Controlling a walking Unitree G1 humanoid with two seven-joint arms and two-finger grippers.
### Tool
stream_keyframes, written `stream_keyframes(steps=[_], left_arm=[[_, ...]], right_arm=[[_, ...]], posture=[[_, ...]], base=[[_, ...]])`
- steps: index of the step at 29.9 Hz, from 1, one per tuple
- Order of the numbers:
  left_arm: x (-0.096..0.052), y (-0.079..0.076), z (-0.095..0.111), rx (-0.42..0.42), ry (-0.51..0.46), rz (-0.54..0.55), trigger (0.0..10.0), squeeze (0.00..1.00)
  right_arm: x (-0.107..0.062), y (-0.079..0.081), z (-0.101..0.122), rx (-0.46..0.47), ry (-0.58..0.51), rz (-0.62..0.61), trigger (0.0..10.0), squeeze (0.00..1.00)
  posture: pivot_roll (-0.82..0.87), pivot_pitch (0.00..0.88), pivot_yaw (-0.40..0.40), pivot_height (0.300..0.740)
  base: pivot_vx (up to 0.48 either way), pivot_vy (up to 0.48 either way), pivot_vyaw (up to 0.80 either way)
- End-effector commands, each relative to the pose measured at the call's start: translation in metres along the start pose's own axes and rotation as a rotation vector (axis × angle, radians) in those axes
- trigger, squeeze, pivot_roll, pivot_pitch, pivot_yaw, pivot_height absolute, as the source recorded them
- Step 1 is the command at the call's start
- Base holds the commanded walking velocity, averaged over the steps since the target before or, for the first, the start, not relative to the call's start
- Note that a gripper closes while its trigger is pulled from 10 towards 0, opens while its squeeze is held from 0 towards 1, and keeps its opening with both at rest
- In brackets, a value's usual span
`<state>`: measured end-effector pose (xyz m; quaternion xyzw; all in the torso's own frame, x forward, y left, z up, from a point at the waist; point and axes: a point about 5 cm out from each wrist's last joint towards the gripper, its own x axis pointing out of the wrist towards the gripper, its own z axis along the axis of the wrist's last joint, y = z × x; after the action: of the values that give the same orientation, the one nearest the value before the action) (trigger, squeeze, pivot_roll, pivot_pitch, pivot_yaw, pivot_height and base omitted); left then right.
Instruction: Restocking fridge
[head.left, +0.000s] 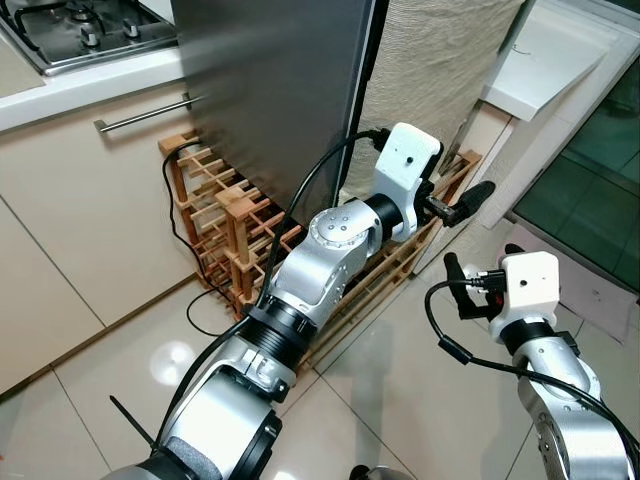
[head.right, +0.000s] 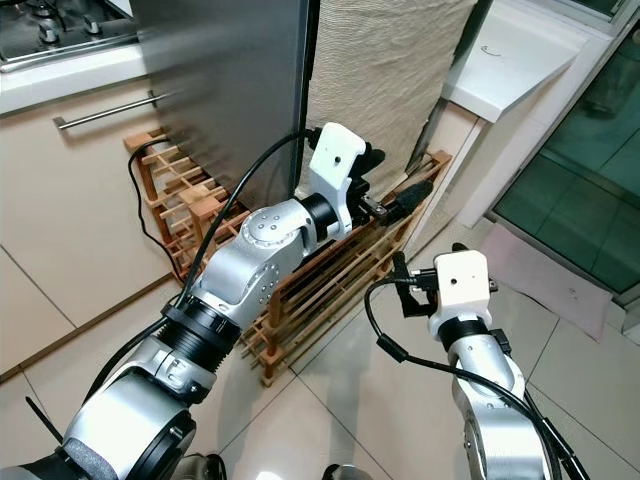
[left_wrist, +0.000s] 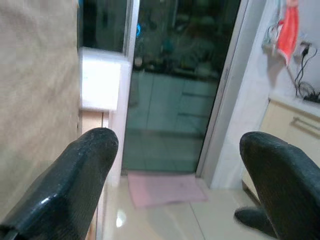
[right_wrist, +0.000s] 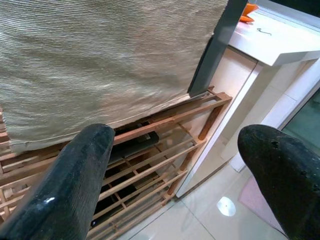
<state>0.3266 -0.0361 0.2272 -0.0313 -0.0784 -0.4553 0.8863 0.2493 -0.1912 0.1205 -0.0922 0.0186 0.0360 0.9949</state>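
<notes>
Kitchen corner, largest first. Fridge (head.left: 270, 90): tall steel-grey slab at centre, door shut, its side draped in a beige ribbed cloth (head.right: 390, 70). Nothing to stock is visible, so the task's thing is the fridge itself, directly ahead and unopened; restocking looks not yet begun.

Cream cabinets (head.left: 70, 230) run to the robot's left, with a bar handle and a worktop (head.left: 60, 90) carrying a gas hob (head.left: 80, 30). White ledge (head.left: 545, 60) and dark glass doors (head.left: 590, 170) on the right, a pink mat (left_wrist: 165, 187) on the tiled floor (head.left: 130, 380).

Wooden rack (head.left: 230, 235) leans low against the fridge base, slats empty apart from something dark inside; a black cable trails across it.

Left arm reaches forward, left gripper (head.left: 455, 205) raised by the fridge's right edge near the cloth, jaws spread wide and empty in its wrist view. Probably held there to get at the door edge, though that's a guess.

Right gripper (head.left: 480, 270) sits lower, over the floor beside the rack's end, jaws likewise parted, holding nothing. It looks to be on standby, pointed at the rack and cloth.
</notes>
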Motion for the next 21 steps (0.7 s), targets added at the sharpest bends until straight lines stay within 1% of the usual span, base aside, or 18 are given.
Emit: stream_keyframes(steps=[1, 3, 4, 7, 8, 9, 10, 11, 12, 15, 17, 19, 20, 21], left_arm=[[0.013, -0.050, 0.006, -0.180, -0.102, -0.064, 10.0, 0.00], [0.003, -0.041, 0.003, -0.181, -0.105, -0.006, 10.0, 0.00], [0.003, -0.041, 0.003, -0.181, -0.105, -0.006, 10.0, 0.00], [-0.011, -0.030, 0.001, -0.189, -0.115, 0.067, 10.0, 0.00], [-0.017, -0.025, 0.002, -0.182, -0.122, 0.104, 10.0, 0.00], [-0.023, -0.021, 0.003, -0.155, -0.122, 0.146, 10.0, 0.00], [-0.023, -0.021, 0.003, -0.155, -0.122, 0.146, 10.0, 0.00], [-0.029, -0.015, 0.001, -0.129, -0.113, 0.196, 10.0, 0.00], [-0.036, -0.005, -0.006, -0.088, -0.079, 0.268, 10.0, 0.00], [-0.043, 0.008, -0.020, -0.055, -0.022, 0.336, 10.0, 0.00], [-0.048, 0.018, -0.032, -0.050, 0.018, 0.393, 10.0, 0.00], [-0.051, 0.022, -0.037, -0.051, 0.029, 0.411, 10.0, 0.00], [-0.054, 0.025, -0.043, -0.033, 0.050, 0.440, 10.0, 0.00], [-0.054, 0.025, -0.043, -0.033, 0.050, 0.440, 10.0, 0.00]], right_arm=[[0.002, -0.005, 0.001, -0.014, -0.002, -0.009, 10.0, 0.00], [0.005, -0.005, 0.000, -0.011, -0.003, -0.010, 10.0, 0.00], [0.005, -0.005, 0.000, -0.011, -0.003, -0.010, 10.0, 0.00], [0.008, -0.004, -0.001, -0.003, -0.003, -0.008, 10.0, 0.00], [0.010, -0.003, 0.000, 0.001, -0.007, -0.008, 10.0, 0.00], [0.014, -0.003, 0.000, 0.006, -0.013, -0.010, 10.0, 0.00], [0.014, -0.003, 0.000, 0.006, -0.013, -0.010, 10.0, 0.00], [0.018, -0.003, 0.001, 0.011, -0.021, -0.016, 10.0, 0.00], [0.024, -0.003, 0.004, 0.019, -0.038, -0.029, 10.0, 0.00], [0.029, -0.002, 0.007, 0.026, -0.057, -0.042, 10.0, 0.00], [0.030, -0.001, 0.010, 0.039, -0.071, -0.045, 10.0, 0.00], [0.030, 0.000, 0.011, 0.048, -0.077, -0.048, 10.0, 0.00], [0.028, 0.001, 0.010, 0.059, -0.073, -0.057, 10.0, 0.00], [0.028, 0.001, 0.010, 0.059, -0.073, -0.057, 10.0, 0.00]], posture=[[-0.11, 0.071, -0.127, 0.740], [-0.09, 0.066, -0.135, 0.740], [-0.09, 0.066, -0.135, 0.740], [-0.06, 0.054, -0.135, 0.740], [-0.05, 0.043, -0.134, 0.740], [-0.04, 0.035, -0.135, 0.740], [-0.04, 0.035, -0.135, 0.740], [-0.03, 0.023, -0.134, 0.740], [-0.02, 0.016, -0.132, 0.740], [-0.01, 0.001, -0.128, 0.740], [-0.02, 0.000, -0.121, 0.740], [-0.02, 0.000, -0.119, 0.740], [-0.03, 0.000, -0.114, 0.740], [-0.03, 0.000, -0.114, 0.740]], base=[[0.000, 0.000, 0.00], [0.000, 0.000, 0.00], [0.000, 0.000, 0.00], [0.000, 0.000, 0.00], [0.000, 0.000, 0.00], [0.000, 0.000, 0.00], [0.000, 0.000, 0.00], [0.000, 0.000, 0.00], [0.000, 0.000, 0.00], [0.000, 0.000, 0.00], [0.000, 0.000, 0.00], [0.000, 0.000, 0.00], [0.000, 0.000, 0.00], [0.000, 0.000, 0.00]])
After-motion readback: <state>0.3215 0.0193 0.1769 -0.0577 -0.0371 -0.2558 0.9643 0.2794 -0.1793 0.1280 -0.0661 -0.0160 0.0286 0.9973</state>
